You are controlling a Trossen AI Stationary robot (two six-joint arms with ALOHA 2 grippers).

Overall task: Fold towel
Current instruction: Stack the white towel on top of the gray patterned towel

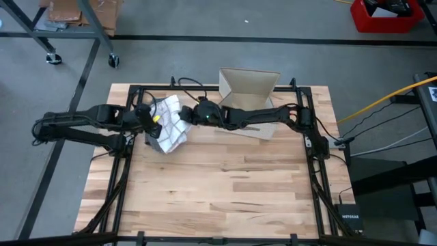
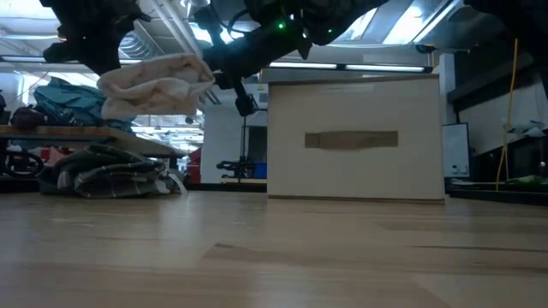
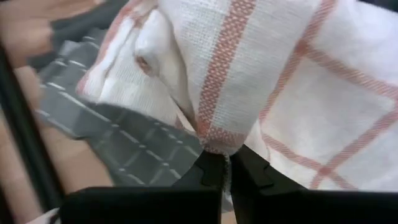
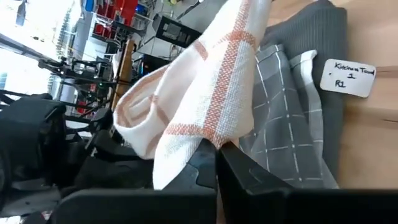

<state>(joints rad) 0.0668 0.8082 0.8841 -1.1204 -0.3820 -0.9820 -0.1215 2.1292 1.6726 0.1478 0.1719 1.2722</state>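
Observation:
A white towel with red checks (image 2: 154, 84) hangs bunched above the table, held between both grippers. My left gripper (image 1: 151, 121) is shut on its left side and my right gripper (image 1: 183, 116) on its right side. Below it a grey checked towel (image 2: 111, 175) lies crumpled on the table at the far left. The grey towel (image 4: 292, 124) carries a white label (image 4: 351, 78). In the high view the white towel (image 1: 169, 109) shows between the two grippers. My left gripper pinches a bunched red-striped fold of the white towel (image 3: 214, 140) between its two fingers, slanting down from the table's left. Several layers gather at the fingertips. The cloth is lifted clear of the table. My right gripper pinches a folded, red-striped part of the white towel (image 4: 205, 134) between its two fingers, coming nearly level from the table's right. The cloth stands out rumpled beyond the fingertips, clear of the grey towel and the table.
A cardboard box (image 1: 249, 89) stands open at the table's far middle, right of the towels; its broad side (image 2: 355, 137) shows in the low view. The wooden table top (image 1: 218, 184) stretches toward the near edge. Black frame rails (image 1: 311, 137) run along the table's sides.

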